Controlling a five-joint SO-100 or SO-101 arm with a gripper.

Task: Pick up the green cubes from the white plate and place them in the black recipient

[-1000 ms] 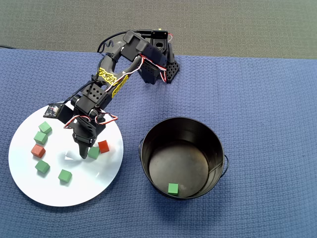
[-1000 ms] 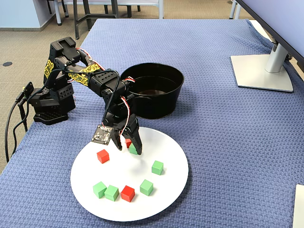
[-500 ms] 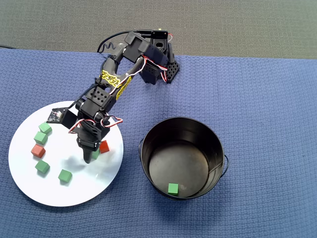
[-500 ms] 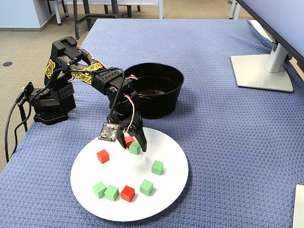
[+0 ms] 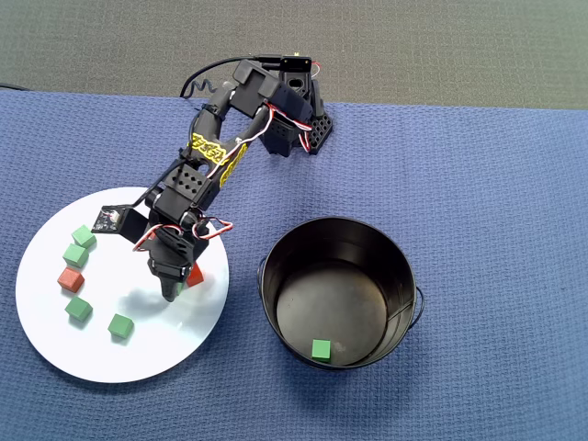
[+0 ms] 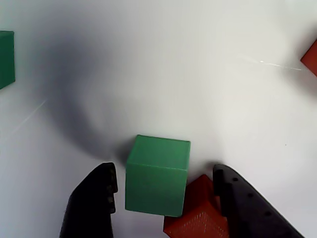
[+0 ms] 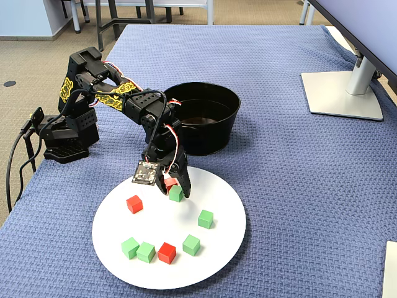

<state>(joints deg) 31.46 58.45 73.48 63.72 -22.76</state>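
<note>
We see five green cubes (image 7: 205, 218) on the white plate (image 7: 223, 248), one (image 6: 157, 174) lying between the open jaws, and a sixth (image 5: 321, 348) on the black recipient (image 5: 401, 266) floor.

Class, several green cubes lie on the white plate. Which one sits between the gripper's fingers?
The green cube directly between the open gripper fingers, touching a red cube. The other green cubes lie apart across the white plate.

The scene is seen straight down in the overhead view, with the arm's base at 12 o'clock. The fixed view is taken obliquely from the plate's side, facing the bucket at 12 o'clock. The white plate (image 5: 55, 331) (image 6: 198, 74) (image 7: 229, 248) is shared by all views, closest in the wrist view.
</note>
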